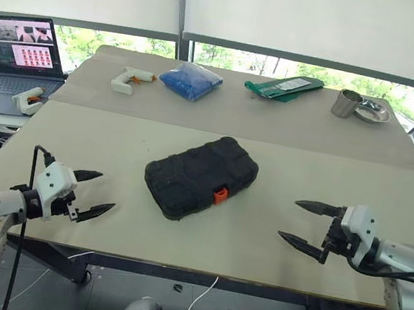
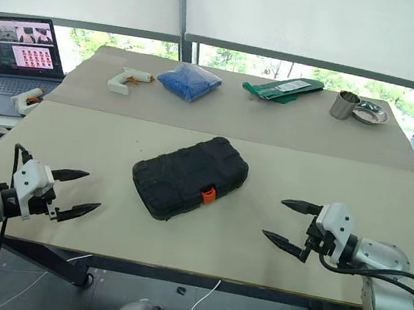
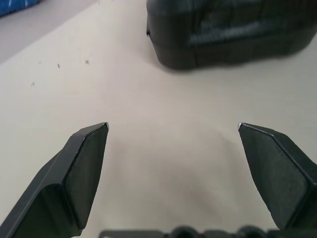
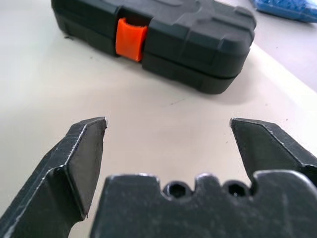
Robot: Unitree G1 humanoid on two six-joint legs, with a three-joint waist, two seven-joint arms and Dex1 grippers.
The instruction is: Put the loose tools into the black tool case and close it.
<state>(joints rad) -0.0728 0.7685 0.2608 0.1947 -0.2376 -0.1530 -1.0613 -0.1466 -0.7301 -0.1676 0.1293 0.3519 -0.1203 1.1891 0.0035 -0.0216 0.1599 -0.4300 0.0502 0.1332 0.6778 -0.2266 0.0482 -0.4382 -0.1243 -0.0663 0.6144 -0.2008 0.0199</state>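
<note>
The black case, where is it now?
The case lies shut in the middle of the near table, between the two open grippers, with the blue bag beyond it.

Lighting: bright, even daylight from the windows (image 1: 298,67) along the counter's far edge; upper panes covered by white roller blinds (image 1: 321,20) that diffuse it.

Glare: strip of window below the blinds is bright and washed out; laptop screen (image 1: 22,44) beyond the counter's left edge glows.

Shadows: soft and short; a faint dark rim under the black tool case (image 1: 202,176) at the counter's middle.

Focus, head views: sharp across the counter (image 1: 196,122), no motion blur.

Focus, wrist views: end effector fingers (image 3: 84,168) crisp; in the left wrist view the case beyond is soft and smeared. In the right wrist view the case and its orange latch (image 4: 131,38) are only mildly soft.
</note>
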